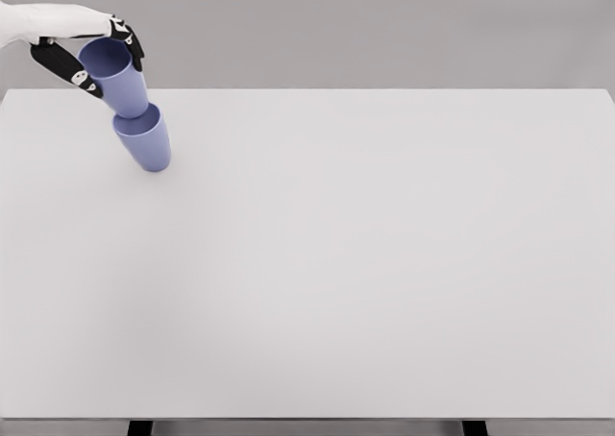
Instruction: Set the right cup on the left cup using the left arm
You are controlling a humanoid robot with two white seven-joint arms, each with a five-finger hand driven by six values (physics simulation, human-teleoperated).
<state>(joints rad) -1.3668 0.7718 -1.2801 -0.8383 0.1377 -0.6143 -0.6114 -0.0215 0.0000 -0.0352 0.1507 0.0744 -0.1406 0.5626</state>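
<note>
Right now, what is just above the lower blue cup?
A second blue cup is just above the mouth of the lower blue cup, tilted, its rim held by the left hand. Its base is in view, not yet inside the lower cup.

No text, label, brand, number or sign showing anywhere in head view. Nothing readable appearing on either blue cup, on hand, or on tabletop.
</note>
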